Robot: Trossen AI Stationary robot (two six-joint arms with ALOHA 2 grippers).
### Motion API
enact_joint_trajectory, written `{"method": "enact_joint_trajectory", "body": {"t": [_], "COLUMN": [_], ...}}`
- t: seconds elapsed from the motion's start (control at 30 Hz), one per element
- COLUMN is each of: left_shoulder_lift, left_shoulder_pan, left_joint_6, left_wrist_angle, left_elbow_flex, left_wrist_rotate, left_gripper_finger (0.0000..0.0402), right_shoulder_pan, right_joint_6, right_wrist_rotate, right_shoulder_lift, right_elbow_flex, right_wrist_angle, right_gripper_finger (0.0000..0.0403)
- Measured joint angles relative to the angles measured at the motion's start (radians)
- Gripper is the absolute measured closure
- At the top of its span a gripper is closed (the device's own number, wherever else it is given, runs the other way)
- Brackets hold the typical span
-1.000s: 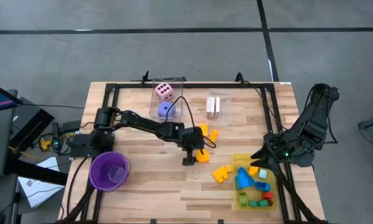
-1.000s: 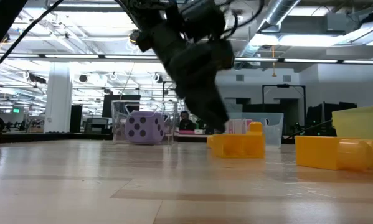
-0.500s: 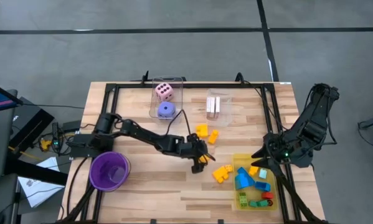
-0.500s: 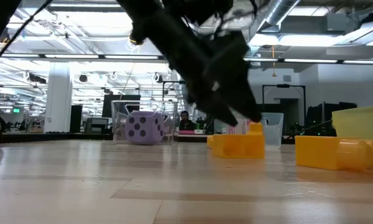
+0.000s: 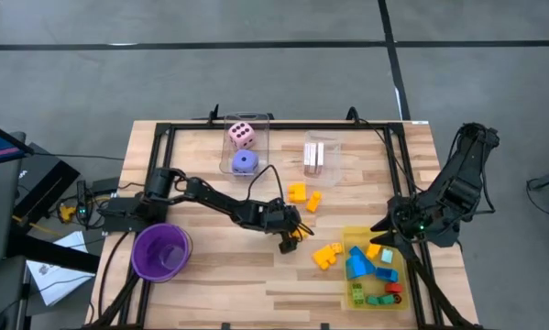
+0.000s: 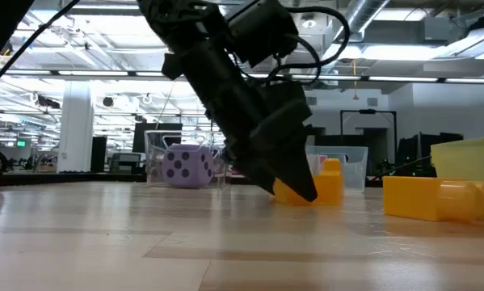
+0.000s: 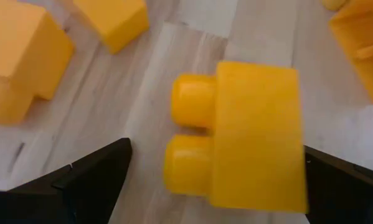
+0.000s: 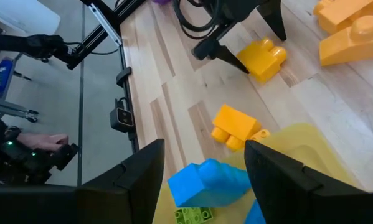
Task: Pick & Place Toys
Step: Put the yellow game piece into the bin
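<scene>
A yellow two-stud block (image 7: 248,143) lies on its side on the wooden table, near the middle (image 5: 299,233). My left gripper (image 7: 217,149) has come down over it, open, one finger on each side, fingertips close to the tabletop (image 6: 298,187); no touch shows. Two more yellow blocks (image 5: 303,195) lie just beyond it, and another (image 5: 326,256) lies beside the yellow tray (image 5: 398,295), which holds blue, green, red and yellow blocks. My right gripper (image 8: 205,152) hangs open and empty above the tray's far end (image 5: 384,235).
A purple cup (image 5: 161,252) stands at the near left. Clear boxes at the far side hold a pink and a purple die (image 5: 243,148) and pink-white cards (image 5: 314,156). A black frame (image 5: 164,133) runs round the table. Bare wood lies between cup and blocks.
My left gripper has sunk toward the table and shifted slightly toward the tray, rolling its wrist, so that its open fingers now stand on both sides of the yellow two-stud block. The block has stayed where it was.
</scene>
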Motion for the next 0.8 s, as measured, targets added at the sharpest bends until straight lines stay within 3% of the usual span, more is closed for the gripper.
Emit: {"method": "enact_joint_trajectory", "body": {"t": [0.33,0.67,0.8], "left_shoulder_lift": [-0.004,-0.003,-0.008], "left_shoulder_pan": [-0.002,0.001,0.002], "left_joint_6": [0.015,0.014,-0.01], "left_wrist_angle": [0.087,0.087,0.089], "left_elbow_flex": [-0.043,-0.043,-0.043], "left_wrist_rotate": [0.011,0.025,0.052], "left_gripper_finger": [0.0039,0.0133,0.014], "right_shoulder_pan": [0.0,0.0,0.0], "right_joint_6": [0.001,0.003,0.002], "right_wrist_rotate": [0.0,0.0,0.003], "right_shoulder_lift": [0.0,0.0,0.0], "right_elbow_flex": [0.0,0.0,0.0], "right_wrist_angle": [-0.004,-0.004,-0.004], "right_gripper_finger": [0.0188,0.0188,0.0188]}}
